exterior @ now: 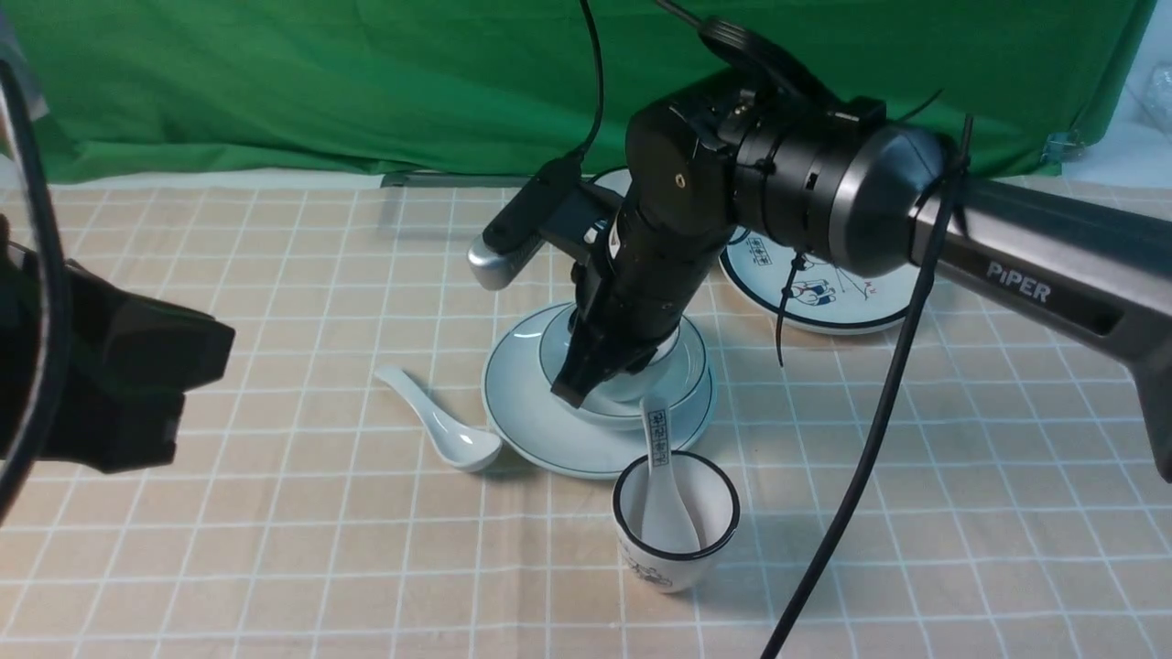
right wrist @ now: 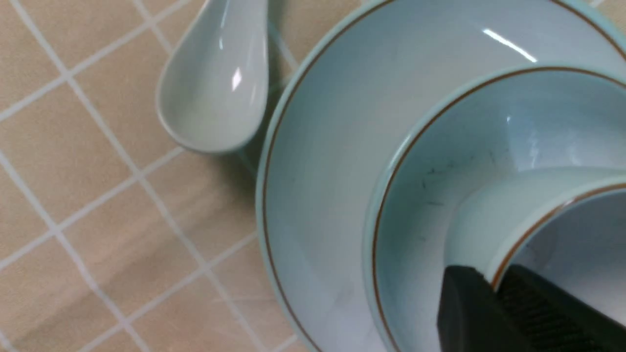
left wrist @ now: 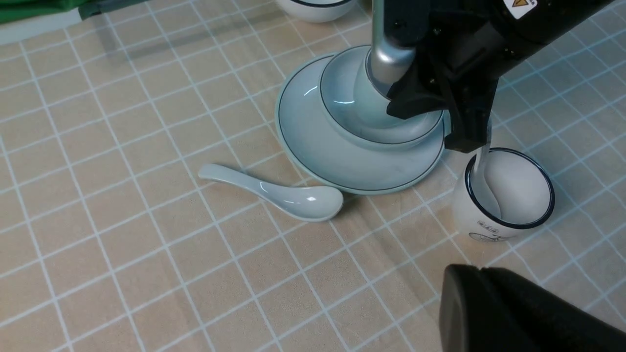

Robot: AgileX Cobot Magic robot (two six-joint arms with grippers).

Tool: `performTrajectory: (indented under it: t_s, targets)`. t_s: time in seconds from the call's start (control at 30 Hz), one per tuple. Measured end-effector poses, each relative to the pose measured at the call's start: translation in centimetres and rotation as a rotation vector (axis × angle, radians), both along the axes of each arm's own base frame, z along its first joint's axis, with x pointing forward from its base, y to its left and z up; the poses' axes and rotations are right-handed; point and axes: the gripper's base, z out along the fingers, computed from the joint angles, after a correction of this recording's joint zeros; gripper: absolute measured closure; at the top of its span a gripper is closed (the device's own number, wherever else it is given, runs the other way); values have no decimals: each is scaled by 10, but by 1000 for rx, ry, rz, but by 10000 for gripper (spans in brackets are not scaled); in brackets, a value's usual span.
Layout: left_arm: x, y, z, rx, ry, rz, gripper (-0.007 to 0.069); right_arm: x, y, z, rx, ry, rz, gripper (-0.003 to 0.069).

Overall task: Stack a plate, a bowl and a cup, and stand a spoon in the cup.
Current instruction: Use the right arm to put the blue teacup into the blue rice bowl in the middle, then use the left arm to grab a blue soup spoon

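Note:
The pale blue-white plate (exterior: 531, 421) lies mid-table with the shallow bowl (exterior: 693, 361) on it. The cup (right wrist: 484, 220) stands upright inside the bowl, mostly hidden by the arm in the front view. My right gripper (right wrist: 494, 288) reaches down from above and pinches the cup's rim, one finger inside and one outside. The plain white spoon (exterior: 439, 426) lies flat on the cloth, its scoop against the plate's left edge. My left gripper (left wrist: 481, 268) hovers shut and empty at the table's left, away from the stack.
A black-rimmed printed cup (exterior: 676, 522) with a printed spoon (exterior: 661, 476) in it stands just in front of the plate. A cartoon plate (exterior: 824, 293) lies behind right, and a black-rimmed bowl (left wrist: 315, 5) behind. A black cable (exterior: 879, 412) hangs from the right arm.

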Motion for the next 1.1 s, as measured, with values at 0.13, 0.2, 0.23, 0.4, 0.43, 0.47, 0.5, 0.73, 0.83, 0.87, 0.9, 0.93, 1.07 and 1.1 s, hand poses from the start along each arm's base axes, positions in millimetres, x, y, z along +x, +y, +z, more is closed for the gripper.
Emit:
performTrajectory:
  t_s: [0.13,0.2,0.23,0.4,0.43,0.47,0.5,0.73,0.83,0.87,0.9,0.93,1.07,1.1]
  targets:
    - [0,0,0,0,0,0,594,0,0,0,7,-4,-6,389]
    - [0,0,0,-5,3,4,594,0,0,2,9,-3,-17,279]
    - [0,0,0,-9,6,8,594,0,-1,4,11,-2,-24,242]
    - [7,-2,-5,-42,69,53,594,-13,-11,58,39,-24,-49,157]
    - [10,-3,-8,-43,94,62,594,-19,-16,74,41,-26,-51,176]
    - [12,-4,-9,-44,107,67,594,-20,-18,77,40,-27,-51,176]
    - [22,-8,-17,-40,163,81,594,-31,-26,97,37,-23,-54,233]
    - [94,-32,-77,9,443,170,579,-94,-82,165,82,-63,-139,601]
    - [111,-38,-89,24,491,186,567,-115,-98,169,90,-53,-165,627]
    - [131,-44,-103,50,542,205,552,-134,-114,167,90,-42,-183,628]
    - [143,-47,-110,66,566,219,532,-146,-124,165,87,-36,-187,627]
    - [153,-50,-114,71,579,234,516,-156,-132,160,77,-24,-190,623]
    - [188,-58,-137,112,631,301,420,-187,-157,147,94,-34,-197,610]
    - [196,-59,-147,120,657,333,393,-194,-163,145,105,-45,-197,606]
